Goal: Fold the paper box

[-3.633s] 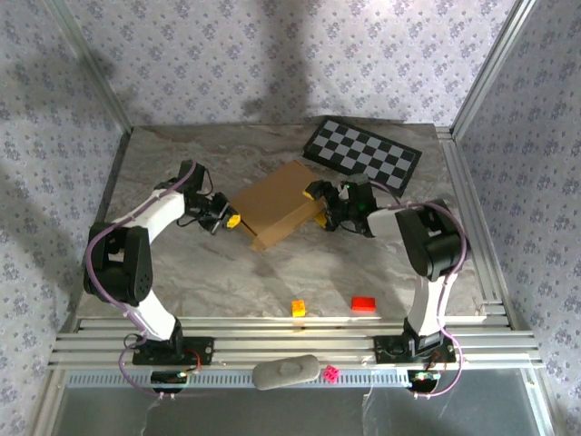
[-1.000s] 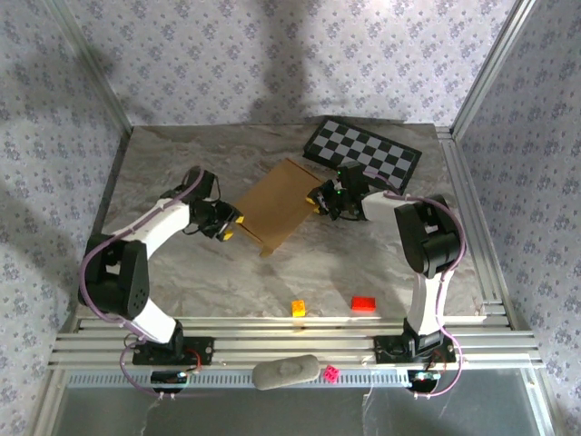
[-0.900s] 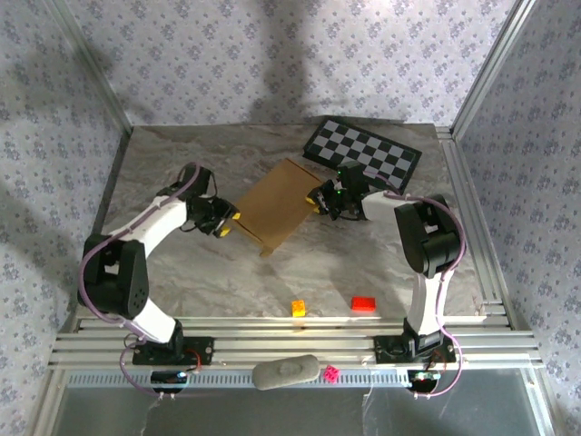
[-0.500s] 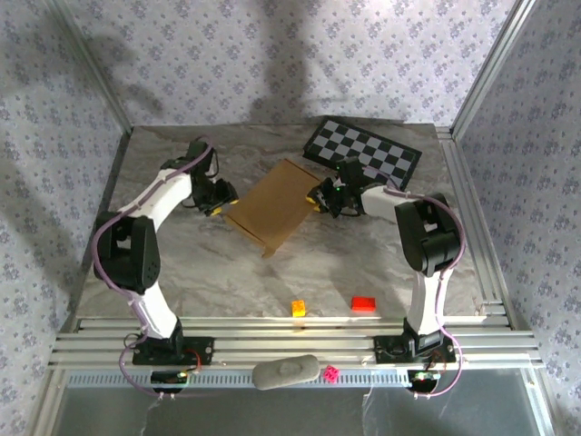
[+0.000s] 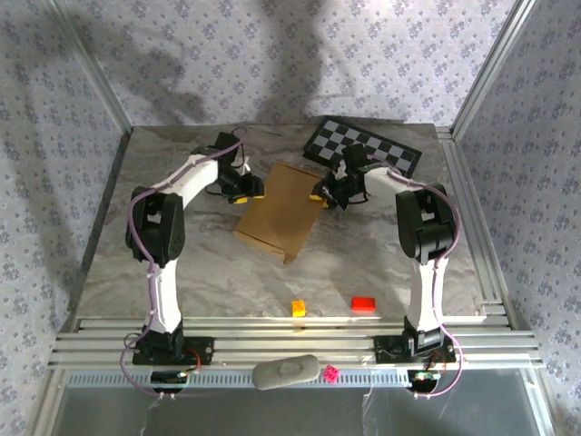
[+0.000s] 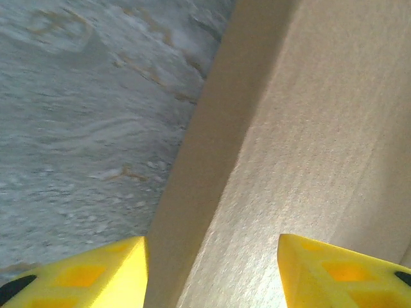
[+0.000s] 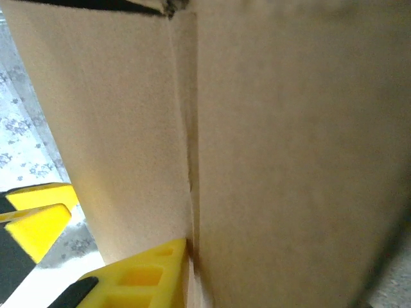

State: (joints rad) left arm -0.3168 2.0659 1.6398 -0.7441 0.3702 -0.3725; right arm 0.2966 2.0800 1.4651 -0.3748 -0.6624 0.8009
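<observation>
The paper box point(image 5: 277, 211) lies closed and flat on the marble-patterned table point(image 5: 182, 263), a little behind the middle, turned at an angle so that one corner points toward the arms. The left end effector point(image 5: 247, 188) is at the box's far left edge. In the left wrist view its yellow fingers point(image 6: 83, 276) are spread wide, one over the table beside the box's side wall and the other over the brown top face, with nothing clamped. The right end effector point(image 5: 323, 195) meets the box's far right corner, just in front of the checkered board point(image 5: 363, 154). In the right wrist view its fingers point(image 7: 141, 276) are parted too (one presses against the cardboard, the other is hidden behind it). Well apart from the box, near the front edge, sit a small yellow block point(image 5: 298, 308) and a red block point(image 5: 364, 303).
</observation>
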